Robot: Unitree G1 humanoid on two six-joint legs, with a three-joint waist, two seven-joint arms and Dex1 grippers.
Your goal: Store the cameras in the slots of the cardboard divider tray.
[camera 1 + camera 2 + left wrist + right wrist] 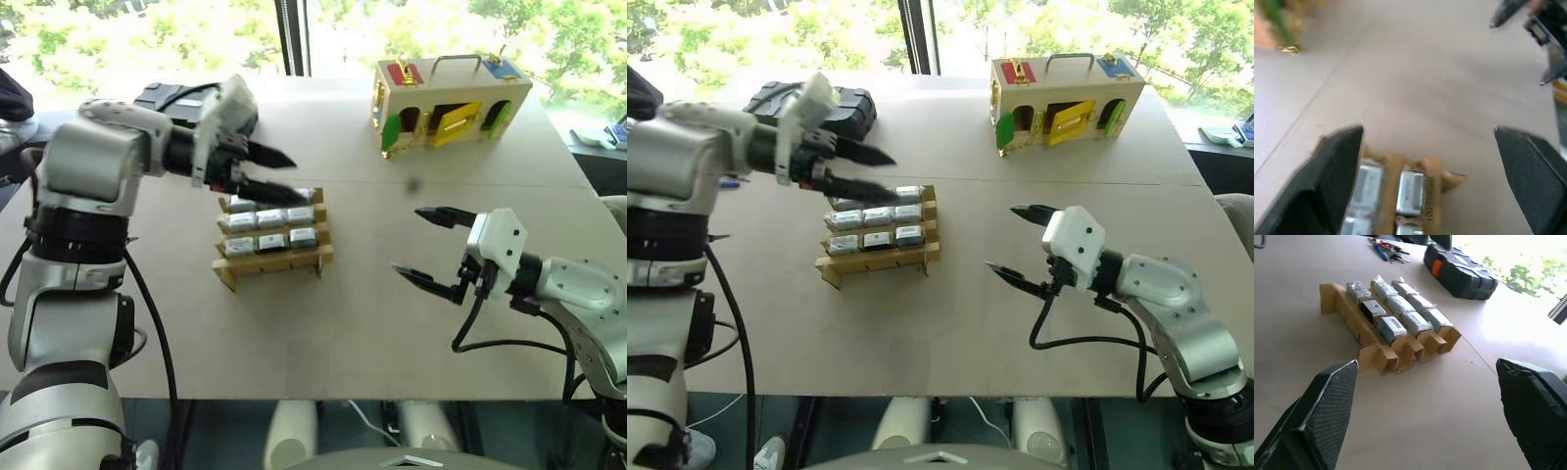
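From the left eye view, I am seeing the cardboard divider tray sitting mid-worktop, its slots showing the silver-grey cameras in rows of three. My left gripper is hovering above the middle of the tray's far edge, its fingers apart and holding nothing. My right gripper is waiting over bare worktop to the right of the tray, well apart from it, fingers spread wide and empty. The wooden box with coloured doors is standing at the far right.

From the right eye view, I am reading the same layout, with the black hard case lying far left behind my left arm.

The left wrist view is looking along spread fingers at the tray end below, with cameras seated between the cardboard strips.

In the right wrist view I am counting nine cameras filling the grid, each lying in its own slot, with a bunch of keys beyond the tray.

I judge the last placement finished and the step in hand to be clearing away. To do it well, I should be lifting the left hand straight up, keeping its fingers apart so neither tip catches a strip and drags the light tray.
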